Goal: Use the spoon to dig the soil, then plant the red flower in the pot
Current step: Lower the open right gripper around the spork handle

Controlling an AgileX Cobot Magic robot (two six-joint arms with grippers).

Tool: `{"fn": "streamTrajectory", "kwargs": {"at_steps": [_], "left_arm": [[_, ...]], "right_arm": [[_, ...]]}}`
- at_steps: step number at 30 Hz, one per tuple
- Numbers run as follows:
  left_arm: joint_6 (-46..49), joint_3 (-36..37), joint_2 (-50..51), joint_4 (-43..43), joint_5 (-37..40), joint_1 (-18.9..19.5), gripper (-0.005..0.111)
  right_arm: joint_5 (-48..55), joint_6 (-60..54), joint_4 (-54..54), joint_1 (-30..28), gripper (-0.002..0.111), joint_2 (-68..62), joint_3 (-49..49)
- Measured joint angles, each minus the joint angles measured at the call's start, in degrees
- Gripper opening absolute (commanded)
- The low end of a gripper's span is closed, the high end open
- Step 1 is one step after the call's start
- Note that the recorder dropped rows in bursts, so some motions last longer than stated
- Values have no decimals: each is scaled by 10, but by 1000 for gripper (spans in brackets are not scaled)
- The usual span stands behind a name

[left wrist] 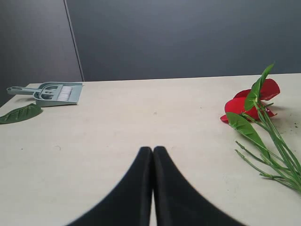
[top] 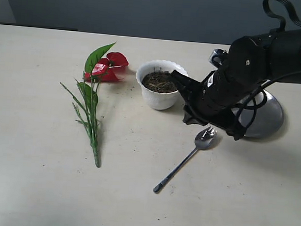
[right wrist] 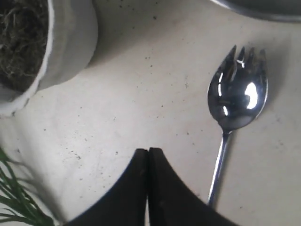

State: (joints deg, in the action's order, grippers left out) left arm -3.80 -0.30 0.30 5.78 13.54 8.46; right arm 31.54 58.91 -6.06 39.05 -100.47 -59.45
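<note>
The right hand hangs pinched shut and empty beside the spoon, which lies flat on the tabletop near the pot of soil, handy for digging. The red flower lies on the pot's far side, and the left hand is likewise closed and empty.

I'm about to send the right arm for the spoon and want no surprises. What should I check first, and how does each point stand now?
1. Spoon lying free, nothing on it: ok.
2. Right fingers open for a grasp: not ok, shut and empty.
3. Pot upright, soil inside: ok.
4. Red flower clear of the pot: ok, flat beside it.
5. Left fingers clear of the spoon: ok, shut and empty.
</note>
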Motion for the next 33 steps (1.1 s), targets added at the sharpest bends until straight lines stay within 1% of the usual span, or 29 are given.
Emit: {"fn": "streamTrajectory", "kwargs": {"at_steps": [5,17,21,24,33], "left_arm": [[0,0,0,0,0,0,0],[0,0,0,0,0,0,0],[0,0,0,0,0,0,0],[0,0,0,0,0,0,0],[0,0,0,0,0,0,0]], "right_arm": [[5,103,-5,0,-1,-1,0],[14,229,-6,0,-1,-20,0],[26,248,-5,0,-1,-38,0],[44,249,-5,0,-1,-43,0],[55,250,-9,0,-1,-43,0]]}}
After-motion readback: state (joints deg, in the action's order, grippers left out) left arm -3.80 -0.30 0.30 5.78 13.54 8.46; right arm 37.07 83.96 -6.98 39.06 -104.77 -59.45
